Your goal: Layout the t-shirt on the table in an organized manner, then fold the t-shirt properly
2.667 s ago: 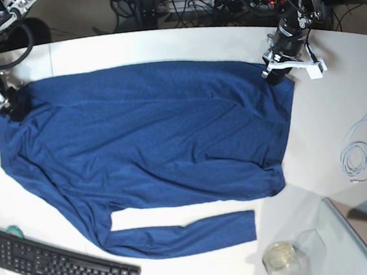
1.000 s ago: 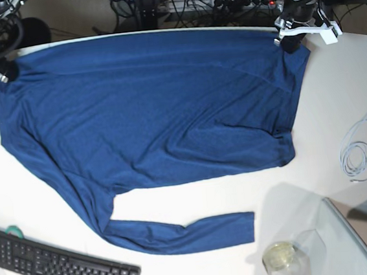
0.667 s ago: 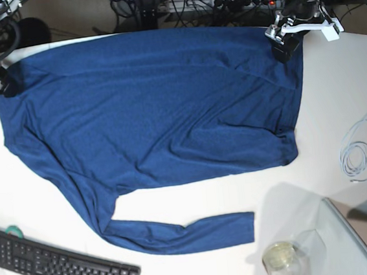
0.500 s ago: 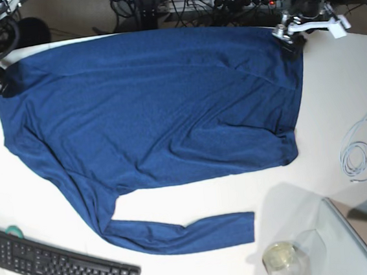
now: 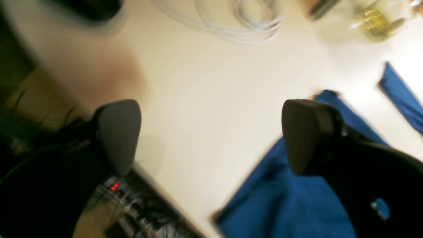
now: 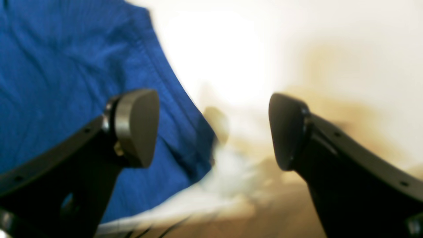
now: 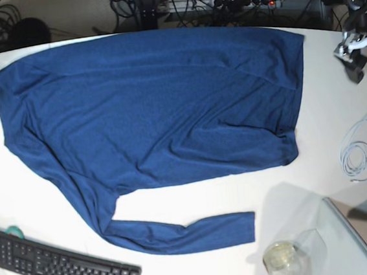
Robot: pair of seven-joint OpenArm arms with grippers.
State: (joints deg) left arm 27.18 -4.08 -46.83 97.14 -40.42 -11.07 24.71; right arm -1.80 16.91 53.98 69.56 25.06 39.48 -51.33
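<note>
**Both corners released, arms drawn off**

Left wrist: left gripper (image 5: 211,135) gapes, empty, over the table (image 5: 205,99). Right wrist: right gripper (image 6: 214,129) likewise. Base: the t-shirt (image 7: 149,121) lies spread; both arms have left its far corners since earlier.

One t-shirt (image 7: 150,128) lies spread on the one counter (image 7: 324,117). One black keyboard (image 7: 59,265) sits at seven o'clock, one glass jar (image 7: 283,259) at five o'clock, and one coil of white cable (image 7: 358,156) at three o'clock. Two claws show: the left claw (image 5: 211,135) and the right claw (image 6: 213,129).
</note>
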